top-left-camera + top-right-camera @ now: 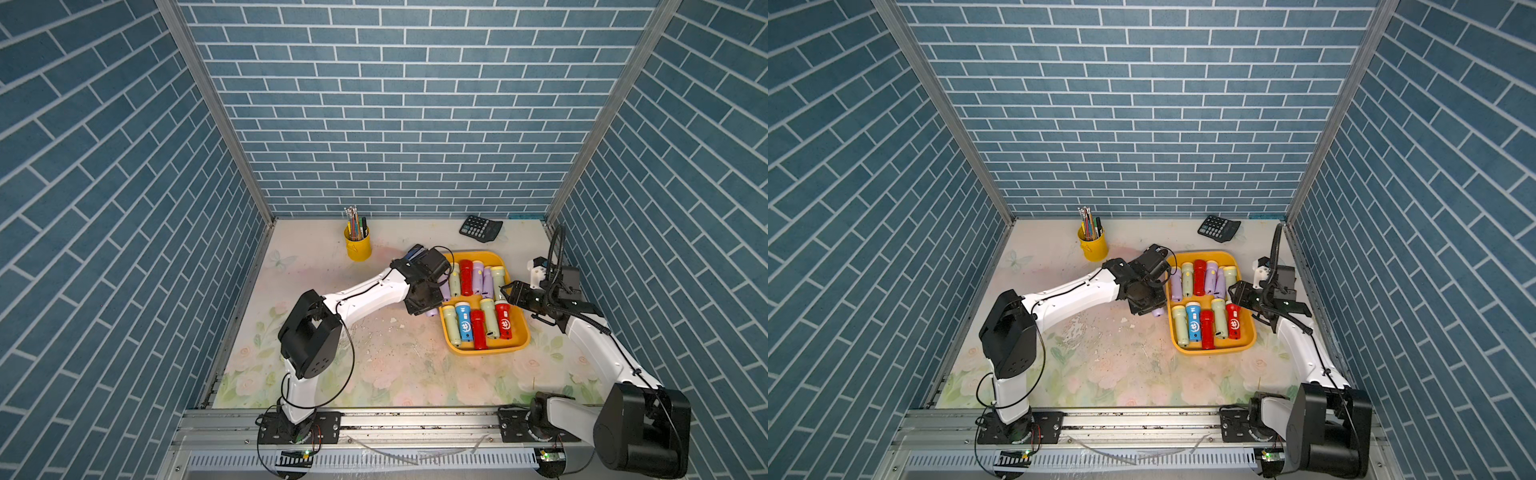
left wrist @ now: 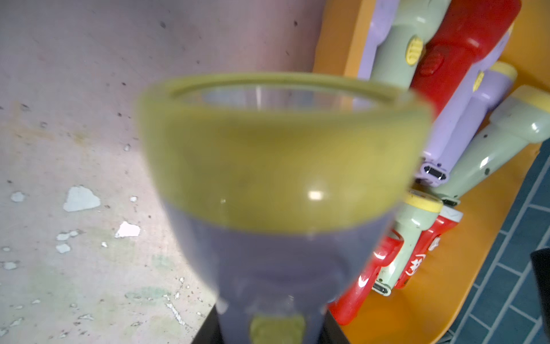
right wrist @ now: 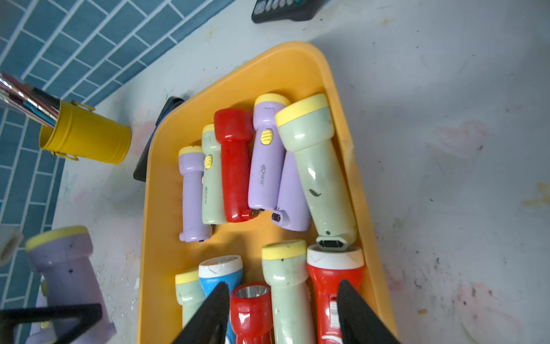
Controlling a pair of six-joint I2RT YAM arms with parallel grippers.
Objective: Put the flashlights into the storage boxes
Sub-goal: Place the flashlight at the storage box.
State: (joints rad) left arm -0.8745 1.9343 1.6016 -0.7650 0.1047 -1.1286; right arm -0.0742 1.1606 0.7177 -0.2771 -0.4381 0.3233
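The left gripper [image 1: 423, 302] is clamping a lilac flashlight [image 2: 276, 178] by its handle, jaws closed firmly on it, and is holding it just outside the left wall of the yellow tray [image 1: 486, 352]. The other flashlights [image 3: 235, 166] are lying inside the tray in two rows. Recommended procedure: lift the load clear of the rim, align its body with the neighbours, lower it onto bare floor beside the left wall, and release only once it is resting. The right gripper [image 3: 282, 286] is hovering over the tray's right side, jaws partly open and empty — it should be staying clear.
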